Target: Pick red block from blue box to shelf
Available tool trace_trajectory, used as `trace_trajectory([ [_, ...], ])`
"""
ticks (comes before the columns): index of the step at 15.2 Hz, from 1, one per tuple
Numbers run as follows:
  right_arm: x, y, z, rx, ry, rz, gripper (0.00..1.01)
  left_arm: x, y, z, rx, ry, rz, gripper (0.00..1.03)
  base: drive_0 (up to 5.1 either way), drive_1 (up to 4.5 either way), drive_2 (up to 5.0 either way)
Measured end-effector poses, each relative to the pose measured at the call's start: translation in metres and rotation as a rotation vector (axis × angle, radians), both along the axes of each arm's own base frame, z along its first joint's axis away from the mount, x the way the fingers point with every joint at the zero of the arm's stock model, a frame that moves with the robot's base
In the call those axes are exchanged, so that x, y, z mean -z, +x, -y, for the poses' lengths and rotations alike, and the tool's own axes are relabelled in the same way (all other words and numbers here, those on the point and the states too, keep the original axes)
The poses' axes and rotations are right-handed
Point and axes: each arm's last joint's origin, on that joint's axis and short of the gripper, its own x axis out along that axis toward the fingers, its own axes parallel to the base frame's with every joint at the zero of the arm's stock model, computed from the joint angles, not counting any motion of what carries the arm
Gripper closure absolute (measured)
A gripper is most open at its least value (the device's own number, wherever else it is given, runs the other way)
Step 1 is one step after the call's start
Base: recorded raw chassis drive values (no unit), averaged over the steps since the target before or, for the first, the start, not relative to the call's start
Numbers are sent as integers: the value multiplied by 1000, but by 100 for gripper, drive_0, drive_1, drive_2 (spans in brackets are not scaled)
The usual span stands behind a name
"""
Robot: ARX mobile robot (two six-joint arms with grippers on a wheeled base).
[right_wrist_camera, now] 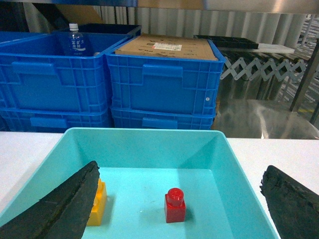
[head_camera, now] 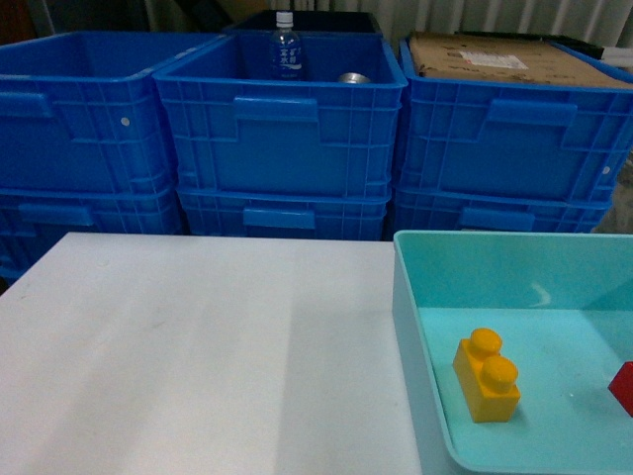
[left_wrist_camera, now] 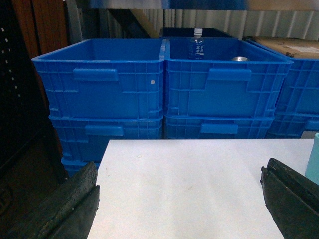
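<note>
Inside the box: your block (right_wrist_camera: 175,205) stands upright mid-floor, beside a yellow brick (right_wrist_camera: 95,203).
Box (right_wrist_camera: 149,142): on the table's (head_camera: 198,346) right edge.
Right gripper (right_wrist_camera: 179,206): spread, above the box.
Left gripper (left_wrist_camera: 179,199): spread, holding nothing.

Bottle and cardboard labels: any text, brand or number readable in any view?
Nothing can be quoted.
Bottle label: white print on blue, too blurred to read in all three views.
Cardboard box sticker: white with a red mark, print too small to read.
Blue crates, blocks: no text visible.
</note>
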Motion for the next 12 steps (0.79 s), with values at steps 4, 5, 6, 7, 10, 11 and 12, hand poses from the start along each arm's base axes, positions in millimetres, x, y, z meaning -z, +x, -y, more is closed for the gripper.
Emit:
trace_trajectory([
  [4,0,0,0,0,0,0,3,0,0,0,0,0,0,5,0,0,0],
  [5,0,0,0,0,0,0,3,0,0,0,0,0,0,5,0,0,0],
  [6,0,0,0,0,0,0,3,0,0,0,0,0,0,5,0,0,0],
  [7,0,0,0,0,0,0,3,0,0,0,0,0,0,5,0,0,0],
  [10,-4,3,0,-3,3,29,3,0,0,0,0,0,0,5,0,0,0],
  [11,-4,10,0,-2,8,19,3,0,0,0,0,0,0,5,0,0,0],
  [12,-4,18,1,5,9,8,3,0,0,0,0,0,0,5,0,0,0],
])
